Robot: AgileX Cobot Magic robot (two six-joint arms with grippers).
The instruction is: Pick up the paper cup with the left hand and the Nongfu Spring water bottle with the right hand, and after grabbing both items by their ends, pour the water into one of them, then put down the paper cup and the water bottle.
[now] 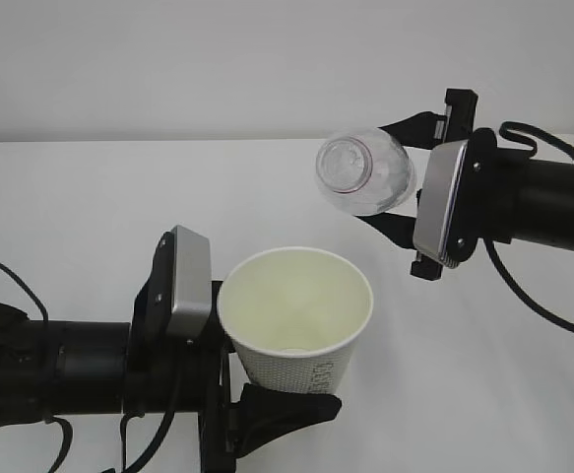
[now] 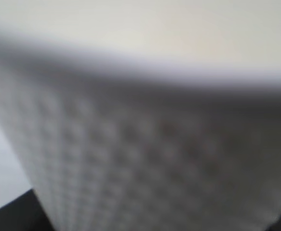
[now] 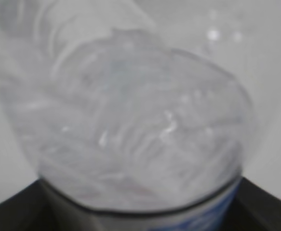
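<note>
My left gripper (image 1: 265, 389) is shut on the lower part of the white paper cup (image 1: 296, 325), which stands upright off the table with its cream inside showing. In the left wrist view the cup's ribbed wall (image 2: 140, 159) fills the frame, blurred. Above and to the right, my right gripper (image 1: 401, 177) is shut on the clear Nongfu Spring water bottle (image 1: 365, 172). The bottle lies tipped over, its open mouth with the red ring facing out and slightly down, up and to the right of the cup's rim. The right wrist view shows the bottle's clear body (image 3: 140, 134) between dark fingers (image 3: 15, 211). I cannot make out any water or stream.
A white table (image 1: 90, 217) spreads under both arms, with a pale wall behind. Black cables hang from the right arm (image 1: 542, 207) and the left arm (image 1: 31, 365).
</note>
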